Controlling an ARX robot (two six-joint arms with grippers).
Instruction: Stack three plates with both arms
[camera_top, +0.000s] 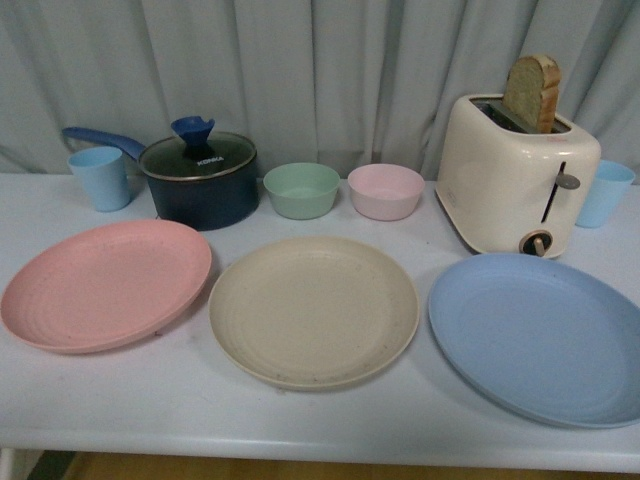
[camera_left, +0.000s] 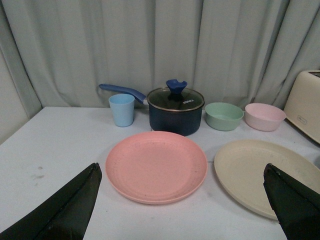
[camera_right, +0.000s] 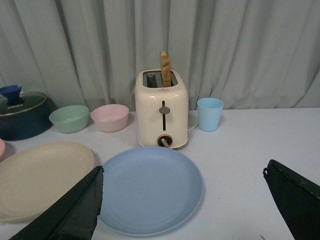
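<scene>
Three plates lie side by side along the table's front: a pink plate (camera_top: 105, 284) at the left, a cream-beige plate (camera_top: 313, 309) in the middle, a light blue plate (camera_top: 540, 335) at the right. None overlaps another. Neither arm shows in the front view. In the left wrist view my left gripper (camera_left: 182, 172) is open and empty, raised short of the pink plate (camera_left: 156, 166), with the beige plate (camera_left: 265, 175) beside it. My right gripper (camera_right: 182, 172) is open too, hanging above the near part of the blue plate (camera_right: 150, 190); the beige plate's edge (camera_right: 42, 175) lies to one side.
Behind the plates stand a light blue cup (camera_top: 100, 177), a dark blue lidded pot (camera_top: 198, 178), a green bowl (camera_top: 301, 189), a pink bowl (camera_top: 386, 190), a cream toaster (camera_top: 515, 175) holding a bread slice (camera_top: 532, 92), and a second blue cup (camera_top: 604, 192). A grey curtain hangs behind.
</scene>
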